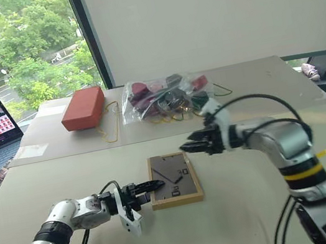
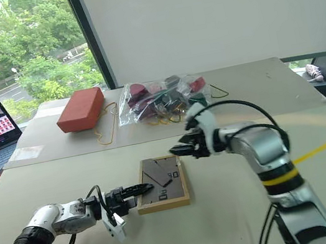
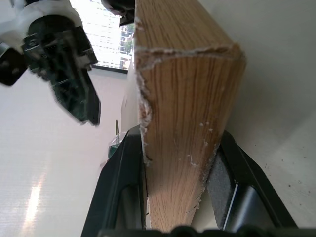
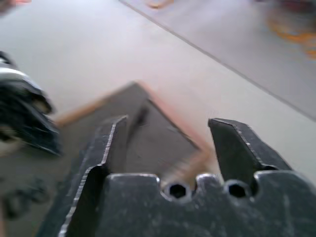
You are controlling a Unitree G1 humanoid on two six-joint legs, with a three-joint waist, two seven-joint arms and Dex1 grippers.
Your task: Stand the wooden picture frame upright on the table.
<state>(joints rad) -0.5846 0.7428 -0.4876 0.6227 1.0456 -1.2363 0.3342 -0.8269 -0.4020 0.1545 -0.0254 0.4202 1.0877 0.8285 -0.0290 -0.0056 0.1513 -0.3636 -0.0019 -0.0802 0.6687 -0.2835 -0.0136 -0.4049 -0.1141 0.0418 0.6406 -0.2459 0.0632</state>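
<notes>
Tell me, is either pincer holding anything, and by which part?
The left pincer clamps the wooden picture frame by its left edge, as it lies back-up on the table. The right pincer, open, holds nothing.

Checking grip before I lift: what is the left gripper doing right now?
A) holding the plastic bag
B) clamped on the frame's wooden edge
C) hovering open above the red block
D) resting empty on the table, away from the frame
B: in the left wrist view the left gripper has its jaws pressed on both sides of the wooden picture frame, which lies flat, backboard up, on the table.
</notes>
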